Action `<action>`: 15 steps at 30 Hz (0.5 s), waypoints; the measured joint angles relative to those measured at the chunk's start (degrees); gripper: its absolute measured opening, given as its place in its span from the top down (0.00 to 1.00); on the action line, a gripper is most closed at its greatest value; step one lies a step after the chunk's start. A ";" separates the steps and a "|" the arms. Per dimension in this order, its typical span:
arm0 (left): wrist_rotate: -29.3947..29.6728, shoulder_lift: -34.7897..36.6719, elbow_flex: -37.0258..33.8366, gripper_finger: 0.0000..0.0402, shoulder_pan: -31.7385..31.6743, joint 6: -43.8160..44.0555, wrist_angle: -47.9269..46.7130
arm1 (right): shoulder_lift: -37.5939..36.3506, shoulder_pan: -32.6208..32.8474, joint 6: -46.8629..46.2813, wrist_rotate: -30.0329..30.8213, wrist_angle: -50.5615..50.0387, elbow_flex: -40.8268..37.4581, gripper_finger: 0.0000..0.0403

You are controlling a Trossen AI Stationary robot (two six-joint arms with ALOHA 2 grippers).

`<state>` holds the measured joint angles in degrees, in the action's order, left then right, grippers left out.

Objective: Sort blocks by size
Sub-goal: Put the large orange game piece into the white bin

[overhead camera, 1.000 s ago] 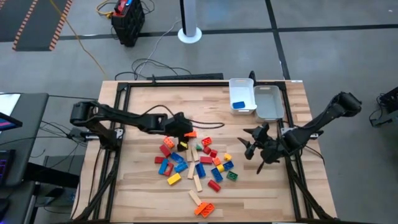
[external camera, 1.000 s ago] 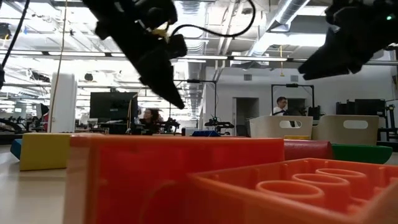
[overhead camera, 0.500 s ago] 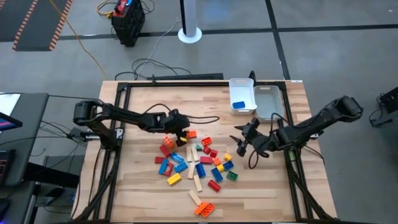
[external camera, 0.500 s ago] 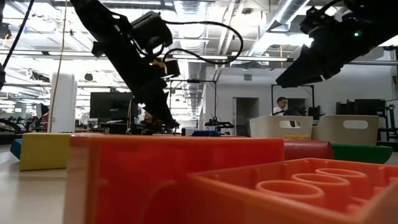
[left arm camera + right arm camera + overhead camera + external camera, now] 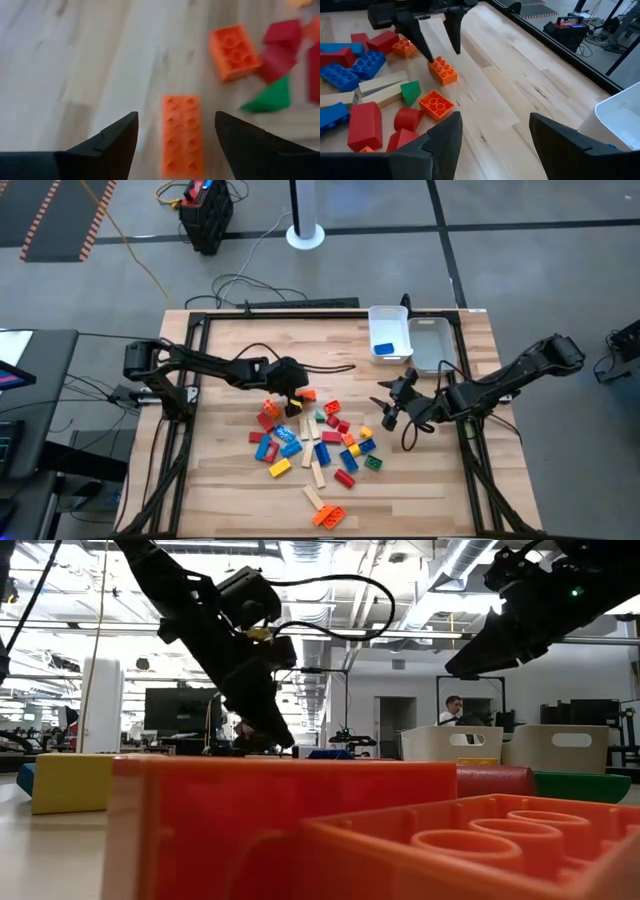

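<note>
1. High view: left gripper [image 5: 291, 383] has crept a little further toward the pile's far edge since half a second ago; a second ago it sat higher and nearer the pile centre. It hovers over the long orange brick [image 5: 306, 395] at the top of the blocks [image 5: 315, 445], which lie mid-bench, toward the near edge. Right gripper [image 5: 388, 412] has shifted slightly left and now holds just right of the pile. Two white trays [image 5: 432, 345] sit at the far right corner, a blue brick [image 5: 383, 349] in the left one.
2. Low view: left arm has dropped closer to the bench top; right arm hangs high. A large orange brick [image 5: 300, 830] fills the foreground.
3. Left wrist view: fingers [image 5: 112, 142] spread wide, straddling the long orange brick [image 5: 182, 132], not yet touching it. A square orange brick [image 5: 234, 51] lies beyond.
4. Right wrist view: right fingers [image 5: 445, 137] spread, empty; the left gripper [image 5: 436, 46] shows poised over the orange brick [image 5: 442, 69].
5. Judgement: pick is lined up, closing comes next; sorting barely begun.
</note>
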<state>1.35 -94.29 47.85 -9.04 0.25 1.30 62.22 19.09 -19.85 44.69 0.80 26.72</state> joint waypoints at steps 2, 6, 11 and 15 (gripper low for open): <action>-0.28 -1.34 -0.04 0.35 0.00 -0.03 -0.58 | -0.07 0.00 0.02 0.03 0.08 0.00 0.36; -0.30 -5.01 -0.08 0.35 0.00 0.28 -0.62 | -0.07 0.00 0.01 0.16 0.15 0.02 0.36; 1.19 -6.11 0.16 0.36 0.01 0.14 -0.18 | -0.07 0.38 -0.01 0.22 0.06 0.02 0.36; 3.85 -5.80 0.13 0.41 0.11 -1.07 0.02 | -0.08 0.39 -0.01 0.22 -0.22 0.02 0.36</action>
<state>5.20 -100.09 47.99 -8.93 -0.82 1.32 62.14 19.49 -19.86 44.91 0.58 26.74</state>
